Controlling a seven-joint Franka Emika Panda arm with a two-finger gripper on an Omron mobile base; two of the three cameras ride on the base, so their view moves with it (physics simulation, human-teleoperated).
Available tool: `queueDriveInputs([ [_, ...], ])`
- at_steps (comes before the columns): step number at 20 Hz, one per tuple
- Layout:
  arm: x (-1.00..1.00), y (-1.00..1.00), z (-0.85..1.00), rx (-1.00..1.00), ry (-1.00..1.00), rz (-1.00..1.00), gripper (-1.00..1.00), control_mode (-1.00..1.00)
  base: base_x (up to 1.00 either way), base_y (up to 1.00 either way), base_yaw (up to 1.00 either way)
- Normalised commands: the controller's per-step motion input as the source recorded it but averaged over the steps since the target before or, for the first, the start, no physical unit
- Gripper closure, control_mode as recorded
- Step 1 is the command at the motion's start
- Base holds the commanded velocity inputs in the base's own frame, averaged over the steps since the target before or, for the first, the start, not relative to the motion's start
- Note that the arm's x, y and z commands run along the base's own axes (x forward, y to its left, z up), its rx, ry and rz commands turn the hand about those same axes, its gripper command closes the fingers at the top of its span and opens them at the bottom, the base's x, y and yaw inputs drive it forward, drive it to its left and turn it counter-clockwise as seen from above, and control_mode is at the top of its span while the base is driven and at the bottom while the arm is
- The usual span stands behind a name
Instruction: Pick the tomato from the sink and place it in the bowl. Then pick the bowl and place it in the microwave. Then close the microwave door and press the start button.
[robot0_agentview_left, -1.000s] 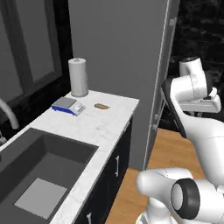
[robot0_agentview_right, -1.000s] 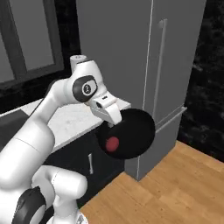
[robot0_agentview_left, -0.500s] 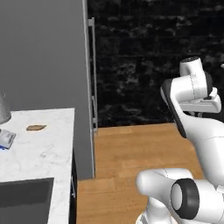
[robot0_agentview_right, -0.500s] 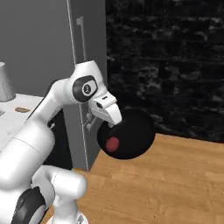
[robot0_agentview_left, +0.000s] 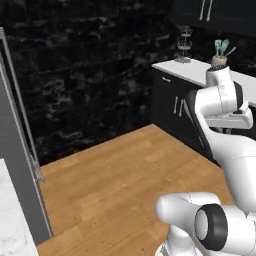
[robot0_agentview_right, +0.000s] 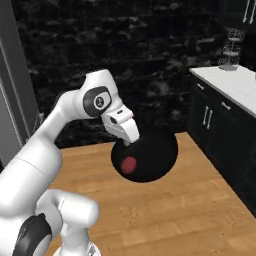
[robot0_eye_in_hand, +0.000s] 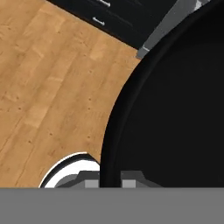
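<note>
Gripper (robot0_agentview_right: 131, 141) grips bowl (robot0_agentview_right: 150, 157); tomato (robot0_agentview_right: 129, 164) inside.

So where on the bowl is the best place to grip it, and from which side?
On the rim, one finger inside the wall and one outside, as the gripper holds the bowl now. The bowl is wide and shallow, so only its thin rim fits between the jaws. The tomato sits inside.
</note>
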Motion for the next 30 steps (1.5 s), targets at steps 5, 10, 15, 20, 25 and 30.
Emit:
queueDriveInputs([
  [5, 0.00, 0.00, 0.00, 0.00, 0.00, 0.00, 1.00, 1.00, 0.04, -0.09, -0.74],
  [10, 0.00, 0.00, 0.00, 0.00, 0.00, 0.00, 1.00, 1.00, 0.29, -0.10, -0.70],
  [15, 0.00, 0.00, 0.00, 0.00, 0.00, 0.00, 1.00, 1.00, 0.55, -0.22, -0.57],
  [20, 0.00, 0.00, 0.00, 0.00, 0.00, 0.00, 1.00, 1.00, 0.42, -0.43, -0.50],
  [25, 0.00, 0.00, 0.00, 0.00, 0.00, 0.00, 1.00, 1.00, 0.25, -0.66, -0.37],
  [30, 0.00, 0.00, 0.00, 0.00, 0.00, 0.00, 1.00, 1.00, 0.32, -0.68, -0.33],
])
